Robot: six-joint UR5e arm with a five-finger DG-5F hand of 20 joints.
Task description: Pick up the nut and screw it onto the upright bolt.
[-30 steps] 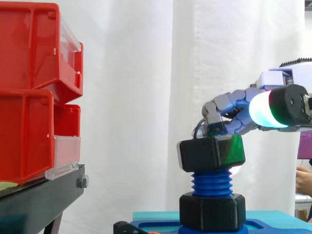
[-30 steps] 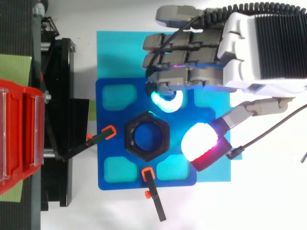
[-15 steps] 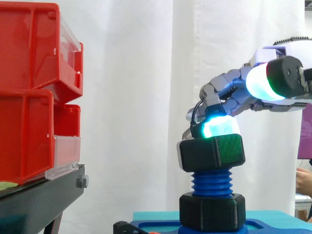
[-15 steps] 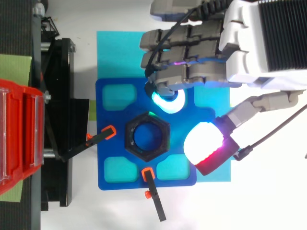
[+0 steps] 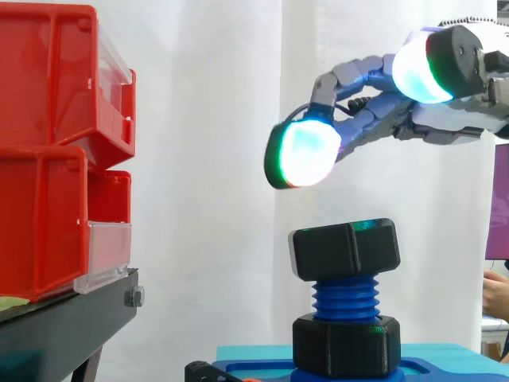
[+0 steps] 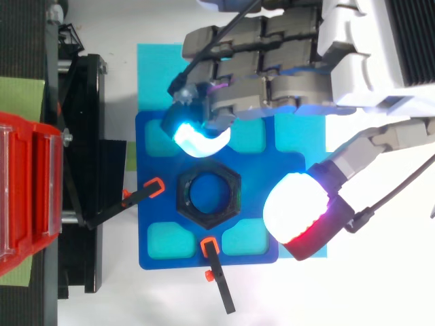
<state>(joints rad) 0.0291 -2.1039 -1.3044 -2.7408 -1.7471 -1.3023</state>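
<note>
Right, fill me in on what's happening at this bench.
A robot hand is working on a black nut and a blue upright bolt. The nut sits on the bolt's top threads, well above a second black nut at the bolt's foot. The hand hovers above it, apart from it, fingers open and holding nothing. The bolt stands on a blue base plate.

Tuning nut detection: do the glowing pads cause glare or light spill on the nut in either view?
Side view: a pad of the hand glows near white at its centre, and a faint green glint sits on the nut's top edge. Top view: one pad washes out white; the nut stays dark, clear against the blue base.
</note>
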